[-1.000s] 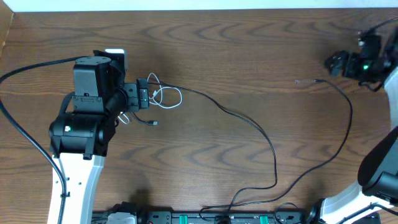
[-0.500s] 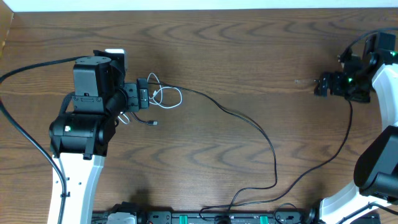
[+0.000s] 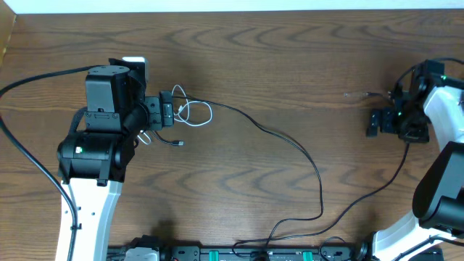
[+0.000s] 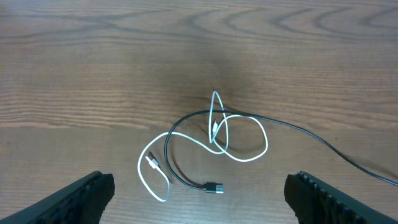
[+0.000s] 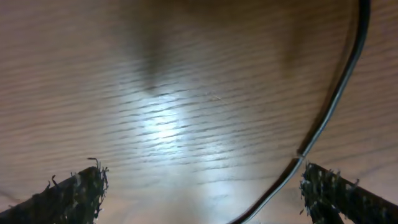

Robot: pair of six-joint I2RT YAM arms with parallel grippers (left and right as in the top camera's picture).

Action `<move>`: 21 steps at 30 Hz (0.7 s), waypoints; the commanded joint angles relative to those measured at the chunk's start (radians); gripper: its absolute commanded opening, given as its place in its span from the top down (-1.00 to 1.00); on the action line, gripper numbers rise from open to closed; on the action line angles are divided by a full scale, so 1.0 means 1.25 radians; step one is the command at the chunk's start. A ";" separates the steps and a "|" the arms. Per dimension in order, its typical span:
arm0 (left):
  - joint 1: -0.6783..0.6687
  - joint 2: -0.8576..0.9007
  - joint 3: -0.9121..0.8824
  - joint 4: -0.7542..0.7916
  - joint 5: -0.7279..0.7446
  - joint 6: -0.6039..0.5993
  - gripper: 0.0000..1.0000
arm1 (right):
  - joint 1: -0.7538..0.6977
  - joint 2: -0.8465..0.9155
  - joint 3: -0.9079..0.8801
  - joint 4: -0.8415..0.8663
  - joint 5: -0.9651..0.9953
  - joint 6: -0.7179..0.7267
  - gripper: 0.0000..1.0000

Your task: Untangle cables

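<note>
The short white cable (image 3: 197, 113) lies in small loops at centre left, crossed with one end of the long black cable (image 3: 313, 171). In the left wrist view the white loops (image 4: 252, 148) overlap the black cord (image 4: 186, 119), whose plug (image 4: 214, 187) lies between my fingers. My left gripper (image 4: 202, 199) is open and empty just short of the tangle; it also shows in the overhead view (image 3: 167, 112). The black cable runs right, down to the front, then up to my right gripper (image 3: 374, 123). That gripper (image 5: 199, 193) is open, low over the table, with the black cord (image 5: 336, 93) beside its right finger.
A thick black robot cable (image 3: 36, 80) arcs across the left of the wooden table (image 3: 290, 65). Black equipment (image 3: 239, 254) lines the front edge. The table's back edge runs along the top of the overhead view.
My right arm has swung from the back right corner forward and a little left, down over the far stretch of the black cable. The left arm and the tangle have not moved.
</note>
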 commanded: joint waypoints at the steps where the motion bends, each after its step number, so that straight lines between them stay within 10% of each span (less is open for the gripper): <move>1: 0.001 0.000 0.007 0.001 0.001 0.005 -0.85 | -0.002 -0.005 -0.057 0.052 0.034 0.012 -0.98; 21: 0.001 0.000 0.007 0.001 0.001 0.005 -0.85 | -0.007 -0.006 -0.132 0.226 0.135 0.012 -0.99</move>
